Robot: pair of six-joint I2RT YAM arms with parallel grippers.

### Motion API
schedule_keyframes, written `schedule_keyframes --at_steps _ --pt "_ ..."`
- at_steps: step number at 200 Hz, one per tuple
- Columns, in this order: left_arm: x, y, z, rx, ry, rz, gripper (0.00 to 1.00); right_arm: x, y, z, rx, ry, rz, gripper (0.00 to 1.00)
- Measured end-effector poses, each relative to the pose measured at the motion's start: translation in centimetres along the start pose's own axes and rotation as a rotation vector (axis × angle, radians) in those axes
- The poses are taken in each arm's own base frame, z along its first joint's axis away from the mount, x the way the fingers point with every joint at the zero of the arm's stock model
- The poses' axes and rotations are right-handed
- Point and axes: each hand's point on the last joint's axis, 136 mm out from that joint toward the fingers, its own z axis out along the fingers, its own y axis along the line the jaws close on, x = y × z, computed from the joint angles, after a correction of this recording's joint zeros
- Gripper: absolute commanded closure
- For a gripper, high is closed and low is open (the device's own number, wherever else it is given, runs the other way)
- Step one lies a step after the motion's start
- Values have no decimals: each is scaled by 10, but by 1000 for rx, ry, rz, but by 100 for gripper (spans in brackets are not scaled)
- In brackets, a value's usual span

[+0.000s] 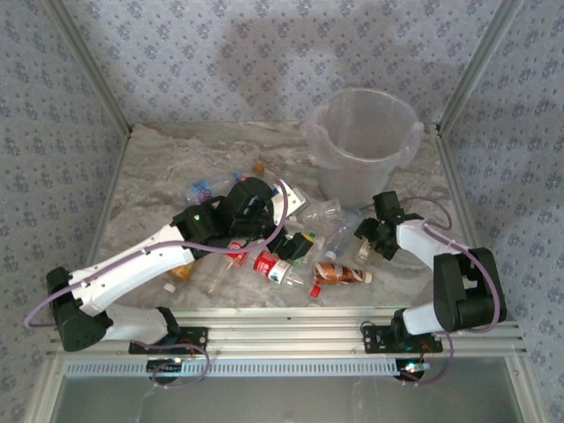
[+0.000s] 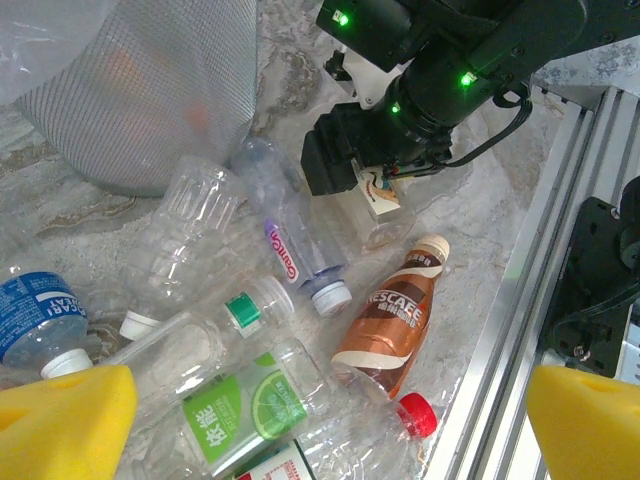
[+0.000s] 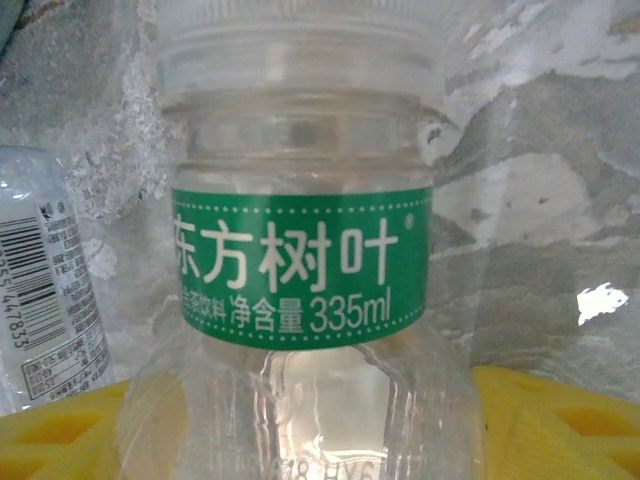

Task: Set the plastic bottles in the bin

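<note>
Several plastic bottles lie in a heap mid-table, in front of the bin. My left gripper hovers open over them. In its wrist view the yellow pads flank a lime-label bottle, a red-capped clear bottle and a brown Nescafe bottle. The bin's grey wall stands at upper left there. My right gripper is low at the heap's right side. It is closing on a clear bottle with a green neck label, which sits between its yellow pads.
An aluminium rail runs along the near table edge, close to the Nescafe bottle. Patterned walls close in the back and sides. A bottle with a barcode label lies left of the one being gripped. A blue-label bottle lies near my left pad.
</note>
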Motion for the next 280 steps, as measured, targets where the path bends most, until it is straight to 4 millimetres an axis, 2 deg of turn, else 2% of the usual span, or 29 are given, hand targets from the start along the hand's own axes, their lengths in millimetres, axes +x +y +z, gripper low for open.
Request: schedule_keyframes --at_steps 67,126,174,209,248,280 --pt "-2 -1 -8 2 -23 7 0 -4 -5 -7 14 -22 -21 39" --pt "0 -2 -14 3 -40 28 0 -12 -6 -36 -12 -97 -23 46" --pt "-3 -3 -25 6 -94 40 0 -19 -11 -79 -50 -205 -44 46" --pt "-7 -1 -34 4 -150 41 0 -28 -9 -119 -84 -307 -77 46" --pt "-9 9 -45 -20 -234 27 0 -40 9 -172 -144 -427 -146 46" --pt "-16 15 -59 -38 -315 15 0 -52 31 -216 -185 -520 -227 46"
